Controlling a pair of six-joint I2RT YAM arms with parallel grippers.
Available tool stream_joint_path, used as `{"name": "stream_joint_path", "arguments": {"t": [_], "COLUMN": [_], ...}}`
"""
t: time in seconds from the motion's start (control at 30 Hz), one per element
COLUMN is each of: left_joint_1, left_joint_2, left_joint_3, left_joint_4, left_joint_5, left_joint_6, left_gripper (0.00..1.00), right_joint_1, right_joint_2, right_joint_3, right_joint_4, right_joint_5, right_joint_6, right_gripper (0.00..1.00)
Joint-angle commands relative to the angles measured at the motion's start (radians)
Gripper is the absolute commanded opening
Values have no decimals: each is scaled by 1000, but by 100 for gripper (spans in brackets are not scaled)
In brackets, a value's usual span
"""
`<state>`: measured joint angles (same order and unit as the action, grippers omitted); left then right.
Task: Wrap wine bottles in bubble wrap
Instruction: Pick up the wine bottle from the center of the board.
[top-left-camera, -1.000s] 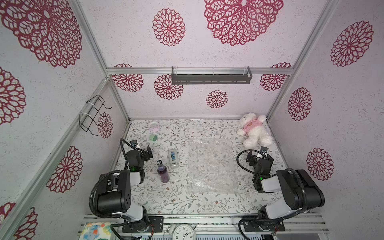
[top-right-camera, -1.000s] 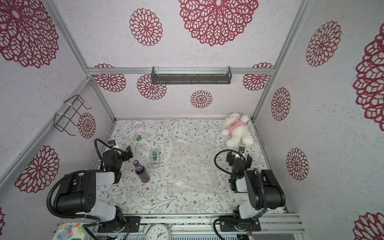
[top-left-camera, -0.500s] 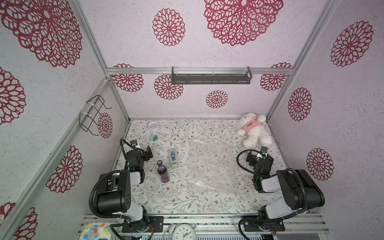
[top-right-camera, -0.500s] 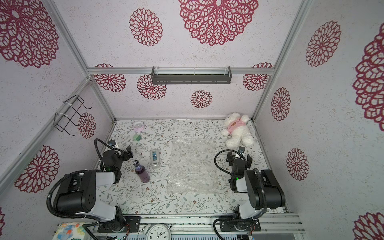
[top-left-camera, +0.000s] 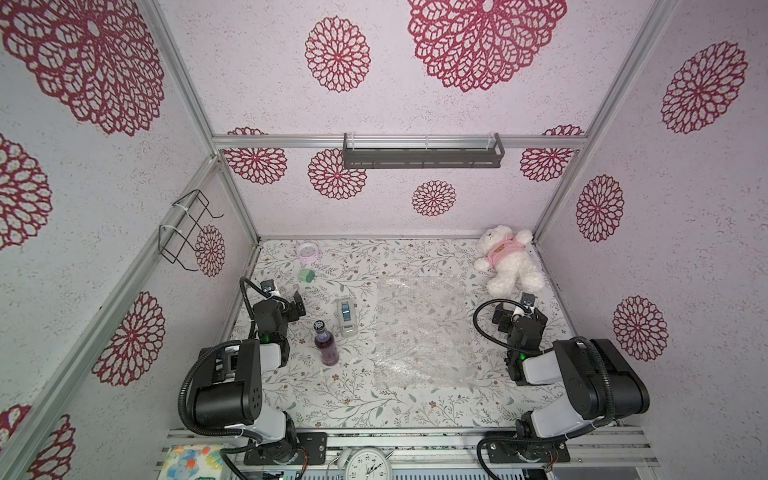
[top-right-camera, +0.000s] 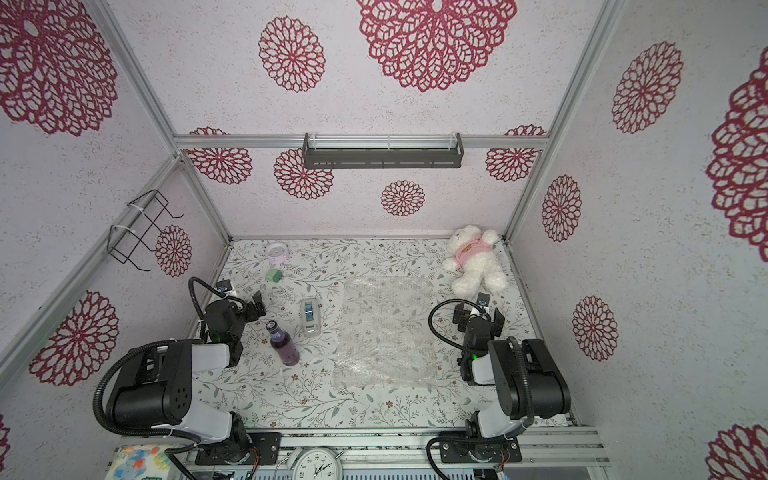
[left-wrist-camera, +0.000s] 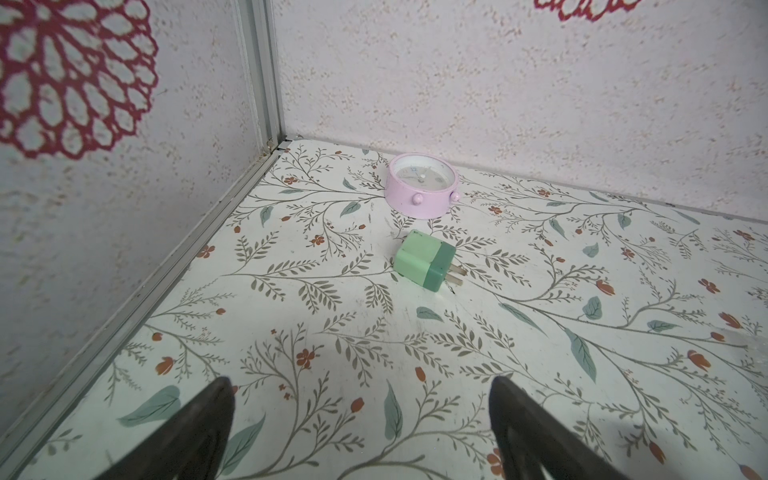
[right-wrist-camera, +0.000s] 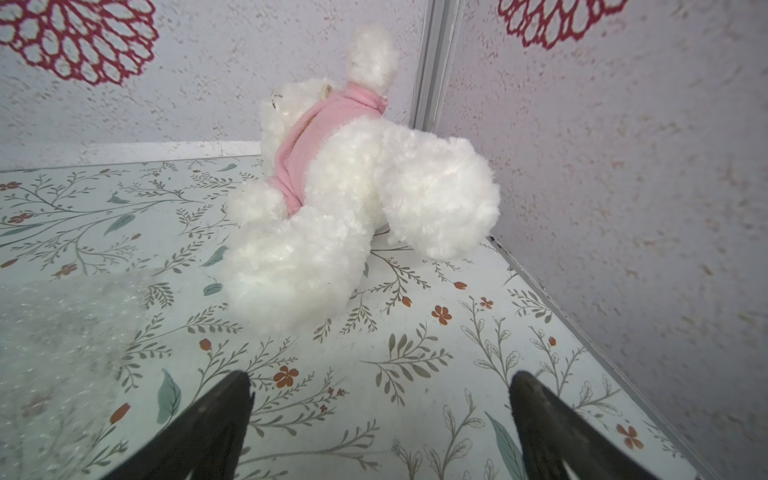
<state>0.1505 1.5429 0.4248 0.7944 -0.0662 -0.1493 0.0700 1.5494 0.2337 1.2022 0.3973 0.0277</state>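
The wine bottle (top-left-camera: 325, 345) (top-right-camera: 284, 347), small, clear and full of purple liquid, stands upright on the floral table with its dark cap up. It is just right of my left gripper (top-left-camera: 283, 302) (left-wrist-camera: 361, 386), which is open and holds nothing. The bubble wrap (top-left-camera: 422, 332) (top-right-camera: 384, 332) lies flat and spread out in the middle of the table; its edge shows in the right wrist view (right-wrist-camera: 54, 324). My right gripper (top-left-camera: 519, 315) (right-wrist-camera: 380, 382) rests low to the right of the sheet, open and empty. The bottle is out of both wrist views.
A white-grey tape dispenser (top-left-camera: 345, 316) lies between bottle and wrap. A pink alarm clock (left-wrist-camera: 422, 189) and a green plug (left-wrist-camera: 424, 266) sit near the back left corner. A white teddy bear (right-wrist-camera: 353, 199) in pink lies at the back right. Walls close three sides.
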Motion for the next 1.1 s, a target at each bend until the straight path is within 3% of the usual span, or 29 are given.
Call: {"name": "stream_joint_path", "arguments": {"t": [0.0, 0.1, 0.27, 0.37, 0.5, 0.63, 0.73, 0.9, 1.07], "left_joint_1": [1, -9, -2, -2, 16, 37, 37, 40, 71], "left_joint_2": [-6, -48, -216, -282, -332, -331, -370, -496, -534], "left_joint_3": [16, 25, 187, 280, 465, 682, 764, 752, 688], "left_joint_4": [12, -22, -446, -620, -962, -1344, -1564, -1668, -1643], "left_joint_5": [-7, -93, -146, -158, -135, 83, 130, 135, 233], "left_joint_6": [13, -5, -1, 4, -115, -152, -185, -235, -310], "left_gripper": [97, 97, 97, 97, 97, 97, 97, 98, 100], "right_joint_1": [-4, -5, 7, 30, 93, 280, 442, 763, 964], "right_joint_2": [-11, -13, -172, -337, -495, -522, -488, -335, -72], "right_joint_3": [9, 4, -23, 14, 168, 292, 350, 372, 447], "right_joint_4": [29, 39, -43, -258, -643, -843, -896, -742, -506], "right_joint_5": [17, 16, -45, -65, -139, -151, -177, -172, -205], "right_joint_6": [18, 18, -21, -12, 68, 83, 139, 136, 94], "right_gripper": [99, 99, 99, 99, 94, 91, 90, 92, 94]}}
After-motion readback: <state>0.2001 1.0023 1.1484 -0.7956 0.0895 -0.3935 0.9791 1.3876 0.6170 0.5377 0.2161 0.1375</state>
